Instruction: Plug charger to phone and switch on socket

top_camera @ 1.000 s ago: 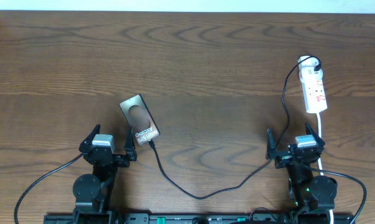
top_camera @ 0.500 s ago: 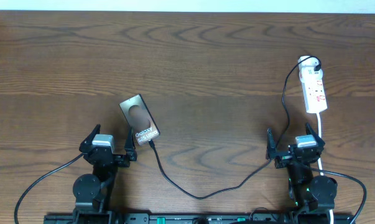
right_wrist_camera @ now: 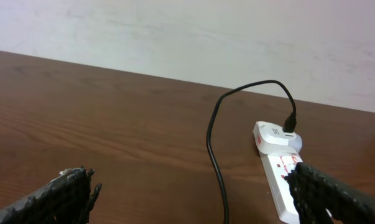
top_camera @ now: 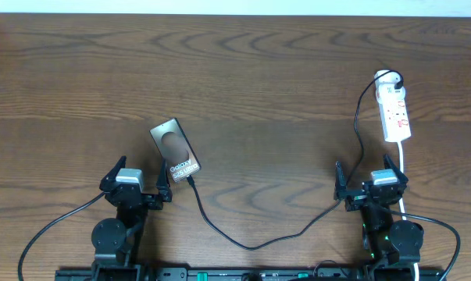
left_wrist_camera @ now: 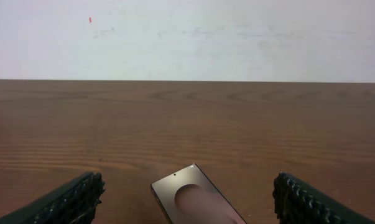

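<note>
Overhead and wrist views of a brown wooden table (top_camera: 243, 70) with both arms at its near edge. The left gripper (top_camera: 137, 183) has its jaws spread wide and holds nothing. In the left wrist view its two dark ribbed fingers (left_wrist_camera: 72, 202) stand well apart at the lower corners. The phone (top_camera: 175, 148) lies flat and askew on the table just ahead of this gripper, in line with the gap between the fingers and touched by neither. Its white lettering sits toward the near end and the brownish round patch at mid-face. The right gripper (top_camera: 367, 181) is likewise fully spread and empty. The socket (top_camera: 396, 115) lies at the far right of the table, ahead of the right gripper, lengthwise away from the robot, with its white cord (top_camera: 401, 168) running back past that gripper. The charger (top_camera: 255, 247) meets the phone's near short edge, sags in a loop toward the robot, then rises to a white adapter (right_wrist_camera: 277, 134) seated at the socket's far end. Whether the tip is fully seated in the phone, and how the switches stand, cannot be told.
</note>
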